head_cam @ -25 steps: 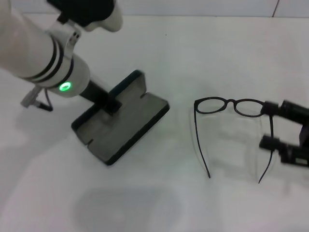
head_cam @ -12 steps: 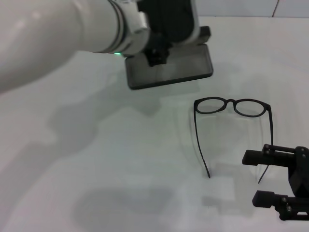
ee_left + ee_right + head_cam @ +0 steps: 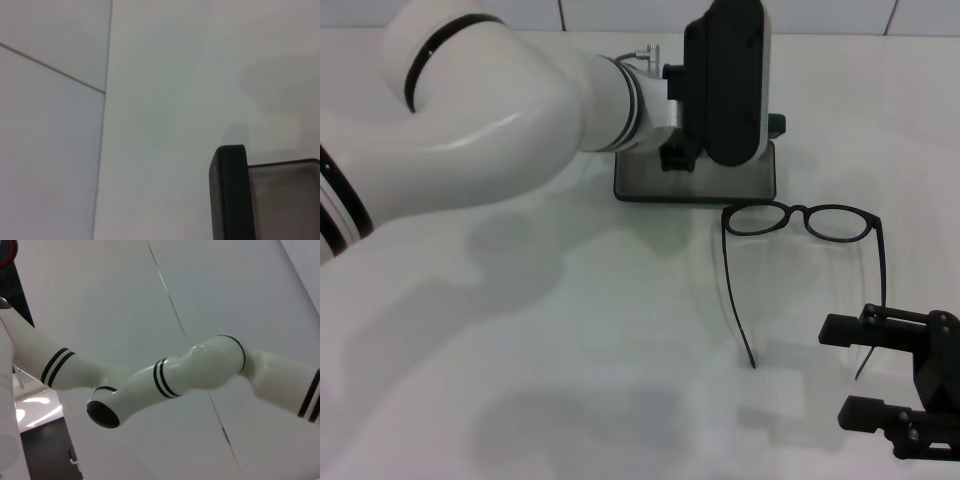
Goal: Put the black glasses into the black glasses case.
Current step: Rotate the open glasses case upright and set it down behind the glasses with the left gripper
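While the black glasses [image 3: 803,222] are lying unfolded on the white table [image 3: 620,350], the black glasses case [image 3: 695,185] is sitting open just beyond them, its lid hidden under the left gripper [image 3: 723,80], whose finger state cannot be told. Nearer than the glasses, the right gripper [image 3: 840,368] is hovering with fingers spread and empty beside a temple tip.

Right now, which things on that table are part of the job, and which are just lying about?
Part of the job:
- glasses, lying unfolded on the table
- open glasses case, under the left tool
- right tool, open, near one glasses arm

Lying about:
- nothing else visible
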`<action>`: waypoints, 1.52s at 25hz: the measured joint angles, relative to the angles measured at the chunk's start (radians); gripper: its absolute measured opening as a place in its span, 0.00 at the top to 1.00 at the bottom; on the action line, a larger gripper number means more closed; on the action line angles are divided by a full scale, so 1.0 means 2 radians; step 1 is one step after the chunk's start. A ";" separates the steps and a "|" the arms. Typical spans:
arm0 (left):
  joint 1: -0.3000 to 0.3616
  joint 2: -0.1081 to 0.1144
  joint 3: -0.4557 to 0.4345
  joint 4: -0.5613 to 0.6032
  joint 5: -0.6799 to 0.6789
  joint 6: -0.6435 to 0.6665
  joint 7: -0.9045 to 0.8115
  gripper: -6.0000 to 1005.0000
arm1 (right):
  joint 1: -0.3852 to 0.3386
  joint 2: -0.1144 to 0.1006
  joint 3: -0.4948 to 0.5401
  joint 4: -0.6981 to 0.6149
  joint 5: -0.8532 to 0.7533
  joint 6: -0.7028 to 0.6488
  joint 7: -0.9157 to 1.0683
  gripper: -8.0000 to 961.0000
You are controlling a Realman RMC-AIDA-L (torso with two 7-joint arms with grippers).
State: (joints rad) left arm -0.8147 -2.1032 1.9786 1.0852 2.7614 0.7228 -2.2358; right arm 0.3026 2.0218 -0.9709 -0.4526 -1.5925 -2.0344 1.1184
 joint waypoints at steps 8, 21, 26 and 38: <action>0.002 0.000 0.019 -0.007 -0.013 0.004 0.001 0.78 | 0.001 0.000 0.004 0.000 0.000 0.000 0.000 0.28; 0.007 0.000 0.022 -0.015 -0.011 0.000 -0.011 0.77 | -0.001 0.000 0.005 0.000 0.000 0.000 0.000 0.28; 0.007 0.000 0.022 -0.018 -0.005 0.003 -0.024 0.77 | -0.001 0.000 0.005 0.000 0.001 -0.001 0.000 0.28; 0.017 0.001 0.022 0.016 -0.008 0.006 -0.020 0.52 | -0.007 -0.002 0.005 0.001 0.001 -0.009 0.000 0.28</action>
State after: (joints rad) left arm -0.7814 -2.1009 2.0233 1.1166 2.7461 0.7352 -2.2750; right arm 0.2884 2.0183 -0.9609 -0.4510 -1.5905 -2.0525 1.1182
